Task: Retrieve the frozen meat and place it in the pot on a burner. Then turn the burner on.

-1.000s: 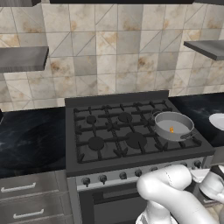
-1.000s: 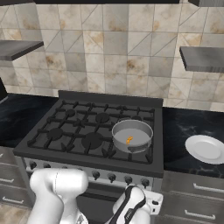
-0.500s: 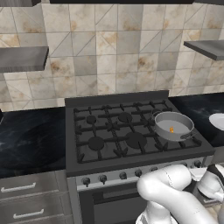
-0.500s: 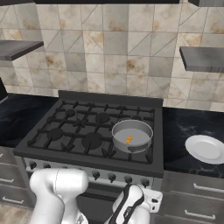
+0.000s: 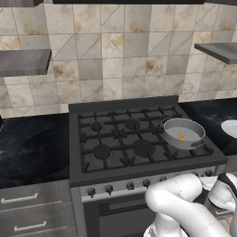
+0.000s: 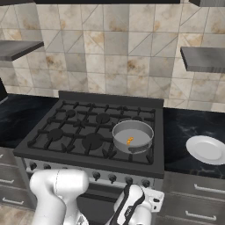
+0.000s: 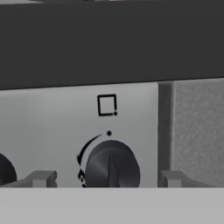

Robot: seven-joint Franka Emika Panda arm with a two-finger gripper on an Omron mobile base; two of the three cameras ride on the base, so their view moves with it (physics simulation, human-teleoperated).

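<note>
The pot (image 5: 194,137) (image 6: 143,130) stands on the stove's front right burner. In it lies the frozen meat (image 5: 181,137) (image 6: 129,140), a tiny orange chunk. My gripper (image 7: 107,178) is low in front of the stove's control panel. It is open, with one fingertip on each side of a dark round knob (image 7: 112,168) and a gap between each tip and the knob. A small square burner mark (image 7: 106,105) is printed above that knob. My white hand (image 6: 132,206) sits below the panel's right end.
The black gas stove (image 5: 120,139) has several burners and a row of knobs (image 6: 112,178) along its front. A white plate (image 6: 206,149) lies on the dark counter to the right. Grey drawers (image 5: 28,199) flank the oven. Shelves hang on the tiled wall.
My hand has crept slightly closer to the stove's front panel. The pot and the meat have not moved.
</note>
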